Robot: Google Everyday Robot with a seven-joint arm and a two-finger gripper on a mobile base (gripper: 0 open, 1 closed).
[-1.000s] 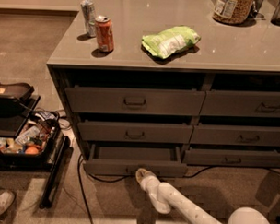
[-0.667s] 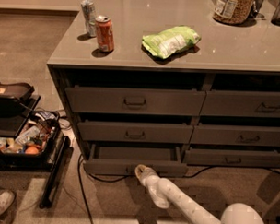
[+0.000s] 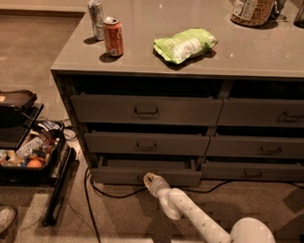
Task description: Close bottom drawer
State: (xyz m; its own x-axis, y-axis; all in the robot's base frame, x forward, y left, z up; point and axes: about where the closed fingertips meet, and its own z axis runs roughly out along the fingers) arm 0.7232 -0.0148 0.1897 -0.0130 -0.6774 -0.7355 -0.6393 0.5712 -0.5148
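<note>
Creeping up over the last sec, gripper [image 3: 150,180] at 6 o'clock now meets the front of the bottom drawer [image 3: 120,175], right by its handle; gripper state: can't tell. Drawer sits at 6–7 o'clock, lowest in left stack, jutting out less than before, so the push prob. has begun. Countertop [image 3: 254,52]: red can [image 3: 113,36] and silver can [image 3: 96,19] at 11, green bag [image 3: 184,43] at 12, jar [image 3: 252,8] at 1. Carpeted room; open case [image 3: 21,154] at 8–9, cable [image 3: 109,193] below the drawer.

orange can [image 3: 113,37], silver can [image 3: 96,19], green bag [image 3: 184,43]
</note>
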